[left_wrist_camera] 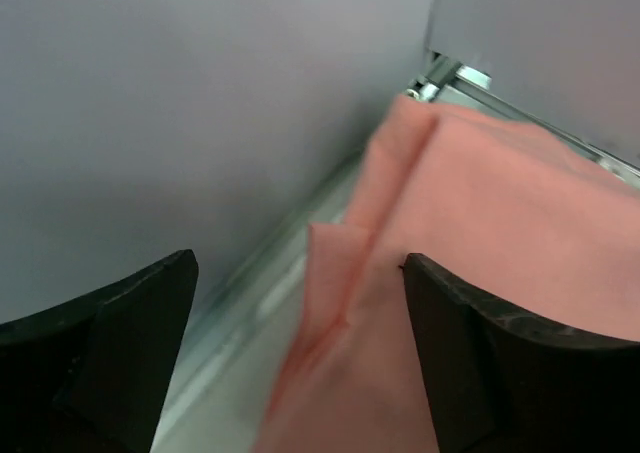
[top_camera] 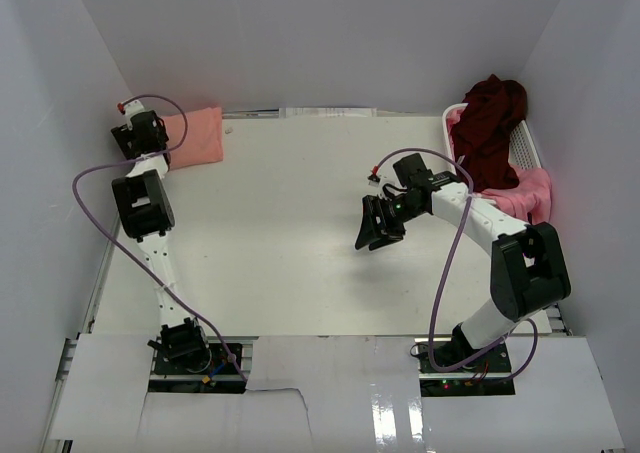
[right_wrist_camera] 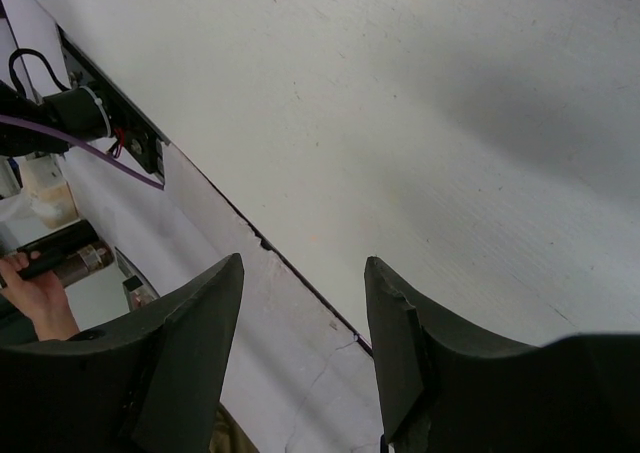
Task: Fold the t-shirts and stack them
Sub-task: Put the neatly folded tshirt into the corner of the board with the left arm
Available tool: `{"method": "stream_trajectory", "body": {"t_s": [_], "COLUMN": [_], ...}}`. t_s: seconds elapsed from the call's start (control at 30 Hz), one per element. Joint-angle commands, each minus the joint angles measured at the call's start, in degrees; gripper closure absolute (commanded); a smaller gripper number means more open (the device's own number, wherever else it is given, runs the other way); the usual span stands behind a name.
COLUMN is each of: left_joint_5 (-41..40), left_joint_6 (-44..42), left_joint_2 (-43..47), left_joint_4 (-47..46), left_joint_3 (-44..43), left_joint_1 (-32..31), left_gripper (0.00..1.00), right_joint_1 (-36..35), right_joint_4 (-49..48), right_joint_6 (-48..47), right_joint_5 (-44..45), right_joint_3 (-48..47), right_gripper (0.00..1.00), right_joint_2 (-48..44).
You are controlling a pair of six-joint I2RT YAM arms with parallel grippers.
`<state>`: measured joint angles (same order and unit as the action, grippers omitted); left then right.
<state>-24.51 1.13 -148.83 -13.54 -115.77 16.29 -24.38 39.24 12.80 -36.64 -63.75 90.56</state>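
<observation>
A folded salmon-pink t-shirt lies at the back left corner of the table, against the wall. My left gripper hovers at its left edge, open. In the left wrist view the jaws stand wide apart around the shirt's folded edge, and the left gripper grips nothing. A dark maroon t-shirt is heaped on the white basket at the back right, with a brighter pink t-shirt draped over its front. My right gripper hangs open and empty above the table's middle right; its fingers frame bare table.
White walls close in the table on the left, back and right. The table's near edge shows in the right wrist view, with a person's hand holding a dark object beyond it. Purple cables loop off both arms.
</observation>
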Motion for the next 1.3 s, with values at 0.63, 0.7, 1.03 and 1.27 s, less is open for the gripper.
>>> {"method": "stream_trajectory", "body": {"t_s": [0.63,0.7,1.03,1.27], "left_joint_5": [-3.80,6.33,30.02,34.02], "left_joint_6": [2.09,11.50,28.58,27.96], "left_joint_2": [52.38,64.38,100.72,112.44], "left_joint_4": [0.61,2.72,18.45,23.38], "left_joint_3": [36.24,44.01,71.63,75.86], "left_joint_1": [-18.20,-18.14,-17.44,-17.52], "left_gripper": [0.02,0.02,0.02,0.02], "right_joint_1": [-0.40,-0.40,0.56,0.65], "right_joint_4": [-0.74,-2.49,-4.09,-6.36], "right_joint_6": [-1.02,0.38,2.76,4.34], "right_joint_5": [8.68,12.37,25.47,29.96], "right_joint_3": [-8.92,-10.60,-13.51,-9.12], "right_gripper": [0.44,0.44,0.41,0.41], "right_joint_2": [-7.15,-8.29,-13.04,-20.24]}}
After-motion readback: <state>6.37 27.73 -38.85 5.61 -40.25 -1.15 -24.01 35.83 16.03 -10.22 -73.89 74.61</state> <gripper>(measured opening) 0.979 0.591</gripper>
